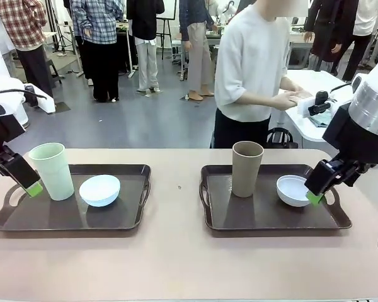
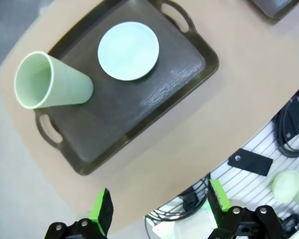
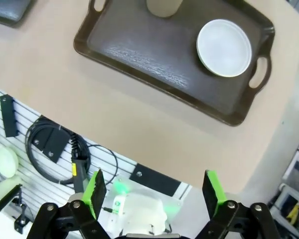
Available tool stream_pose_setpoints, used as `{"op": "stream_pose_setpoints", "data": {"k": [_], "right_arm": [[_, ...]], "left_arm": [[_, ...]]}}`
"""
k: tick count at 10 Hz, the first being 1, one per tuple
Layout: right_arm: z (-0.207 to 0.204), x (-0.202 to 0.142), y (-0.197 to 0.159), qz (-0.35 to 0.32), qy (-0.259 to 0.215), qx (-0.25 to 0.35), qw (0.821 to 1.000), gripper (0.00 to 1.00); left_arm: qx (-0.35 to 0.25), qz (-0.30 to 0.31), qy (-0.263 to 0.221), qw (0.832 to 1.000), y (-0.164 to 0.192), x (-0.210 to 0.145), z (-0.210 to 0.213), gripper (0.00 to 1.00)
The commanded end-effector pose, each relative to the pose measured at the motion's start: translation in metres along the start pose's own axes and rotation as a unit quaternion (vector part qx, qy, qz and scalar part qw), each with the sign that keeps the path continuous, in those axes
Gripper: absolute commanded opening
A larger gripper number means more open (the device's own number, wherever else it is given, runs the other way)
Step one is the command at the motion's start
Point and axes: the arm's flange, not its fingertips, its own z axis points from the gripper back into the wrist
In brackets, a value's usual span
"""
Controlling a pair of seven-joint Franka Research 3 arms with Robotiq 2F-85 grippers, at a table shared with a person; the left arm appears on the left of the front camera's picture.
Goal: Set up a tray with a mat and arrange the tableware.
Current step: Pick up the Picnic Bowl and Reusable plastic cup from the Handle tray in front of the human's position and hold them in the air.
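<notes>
Two dark brown trays lie side by side on the tan table. The left tray (image 1: 25,220) (image 2: 154,107) holds an upright pale green cup (image 1: 51,170) (image 2: 50,82) and a light blue bowl (image 1: 100,190) (image 2: 128,51). The right tray (image 1: 258,217) (image 3: 139,47) holds a tan-brown cup (image 1: 247,168) (image 3: 164,6) and a white bowl (image 1: 293,190) (image 3: 224,47). My left gripper (image 1: 30,187) (image 2: 159,204) hangs open just left of the green cup. My right gripper (image 1: 315,196) (image 3: 153,191) hangs open beside the white bowl's right side. I cannot tell a mat apart from the dark tray floors.
A person (image 1: 255,69) stands at the far side, turned toward a white side table (image 1: 315,123), hands away from my table. A bare strip of table (image 1: 176,207) separates the trays. Below the near table edge is a slatted panel with cables (image 2: 289,124) (image 3: 55,154).
</notes>
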Motion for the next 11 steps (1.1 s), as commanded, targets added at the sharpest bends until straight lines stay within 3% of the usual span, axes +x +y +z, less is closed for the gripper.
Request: {"op": "stream_pose_setpoints", "data": {"k": [1,3,5,7,10,11], "right_arm": [[0.010,-0.008,-0.050,-0.040,0.013,0.079,0.996,1.00],[0.031,-0.036,-0.124,-0.121,-0.013,0.218,0.968,1.00],[0.037,-0.061,-0.187,-0.213,-0.075,0.362,0.904,1.00],[0.045,-0.097,-0.232,-0.263,-0.133,0.438,0.850,1.00],[0.032,-0.152,-0.283,-0.344,-0.179,0.507,0.770,1.00],[0.025,-0.166,-0.294,-0.352,-0.178,0.512,0.763,1.00]], "left_arm": [[-0.041,0.032,-0.023,0.998,0.026,-0.017,0.010,1.00],[-0.126,0.087,-0.071,0.986,0.075,-0.042,0.023,1.00],[-0.239,0.128,-0.125,0.954,0.111,-0.062,0.032,1.00],[-0.325,0.170,-0.165,0.916,0.150,-0.093,0.036,1.00],[-0.363,0.266,-0.238,0.861,0.207,-0.147,0.035,1.00],[-0.364,0.290,-0.244,0.851,0.219,-0.164,0.031,1.00]]}}
